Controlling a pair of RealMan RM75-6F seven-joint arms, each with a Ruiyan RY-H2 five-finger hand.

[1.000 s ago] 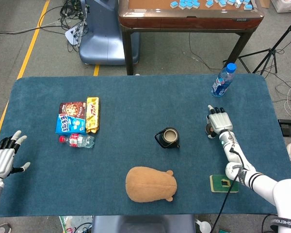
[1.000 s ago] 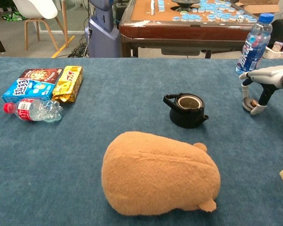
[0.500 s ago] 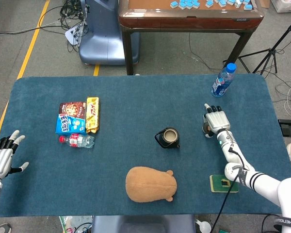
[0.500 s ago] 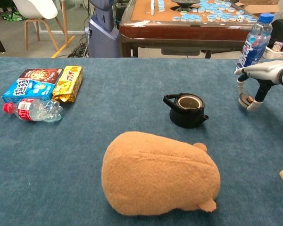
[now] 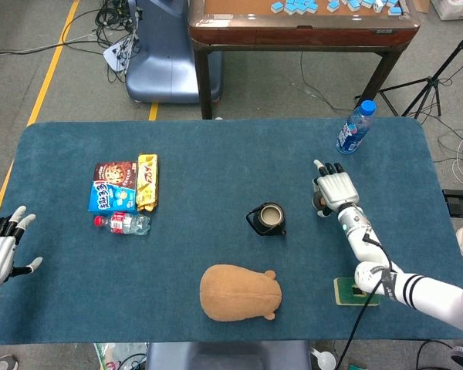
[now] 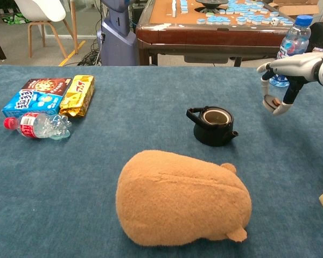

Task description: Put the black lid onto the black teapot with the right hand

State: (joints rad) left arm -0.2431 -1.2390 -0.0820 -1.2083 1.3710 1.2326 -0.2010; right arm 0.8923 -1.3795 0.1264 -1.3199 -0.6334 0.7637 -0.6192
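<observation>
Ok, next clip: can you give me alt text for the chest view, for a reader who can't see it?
The robot's right hand holds the small black lid above the blue table, to the right of the open black teapot. A tan plush toy lies in front, snack packs and a lying bottle at left, an upright bottle behind the hand.

From my station, bare tabletop point(image 5: 216, 162) lies between the right hand point(image 5: 333, 190) and the open black teapot point(image 5: 267, 219); nothing stands on that stretch. The hand holds the black lid point(image 6: 269, 100) clear of the cloth. The water bottle point(image 5: 355, 127) stands upright behind the hand, near the far right edge. The plush toy point(image 5: 239, 292) bulks near the front edge, just short of the teapot. The green pad point(image 5: 356, 291) lies at the front right. Snack packets point(image 5: 125, 185) and a lying bottle point(image 5: 123, 223) occupy the left part, well apart from the teapot.
</observation>
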